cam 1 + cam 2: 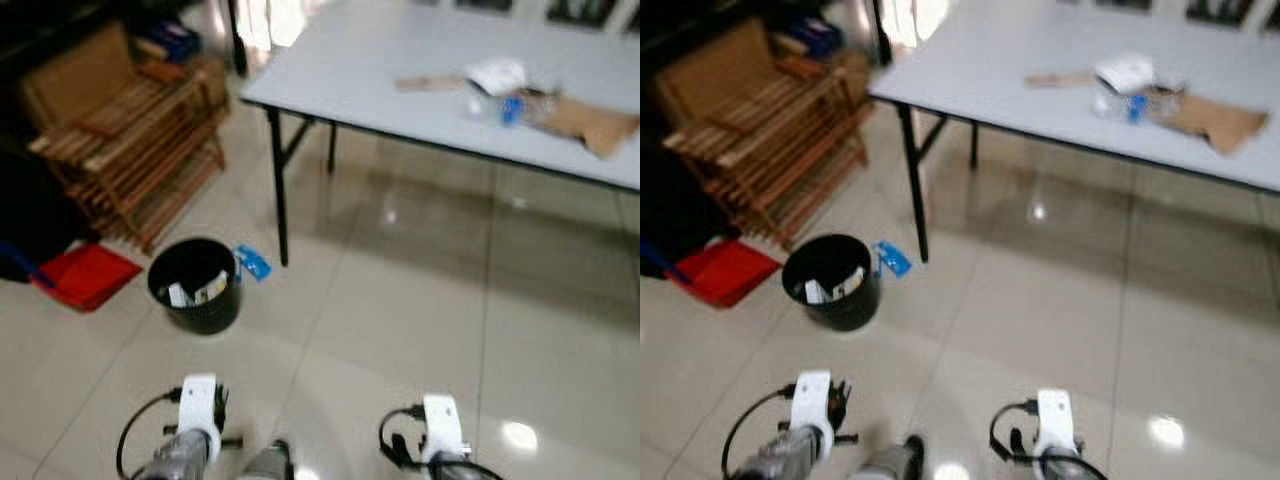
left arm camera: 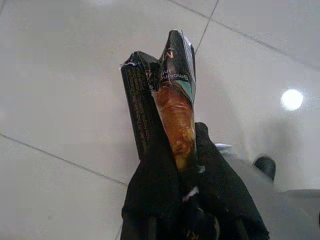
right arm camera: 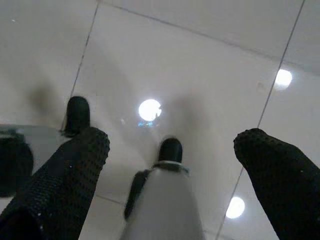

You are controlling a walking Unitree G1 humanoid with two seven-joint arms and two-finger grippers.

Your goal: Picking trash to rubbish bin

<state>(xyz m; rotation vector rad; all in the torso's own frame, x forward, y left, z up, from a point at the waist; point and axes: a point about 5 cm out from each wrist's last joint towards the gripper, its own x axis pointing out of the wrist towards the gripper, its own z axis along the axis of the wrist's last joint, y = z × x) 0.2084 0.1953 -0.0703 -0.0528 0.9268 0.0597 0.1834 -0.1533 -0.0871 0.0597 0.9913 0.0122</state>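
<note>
Left gripper [image 2: 187, 165] squeezed tight on a crumpled wrapper [image 2: 167, 105], long and thin, sticking straight out past the fingertips. Right gripper [image 3: 172, 150] wide open, holding nothing, low over bare floor. Black rubbish bin [image 1: 195, 285] at left of centre in the head view, just above the left arm [image 1: 197, 425]. Probably a short trip forward for that nearer arm. More trash [image 1: 520, 105] on the table [image 1: 350, 70], upper right.

Black bin [image 1: 832, 282] on tiled floor, white table [image 1: 1060, 70], wooden rack [image 1: 765, 135]
</note>
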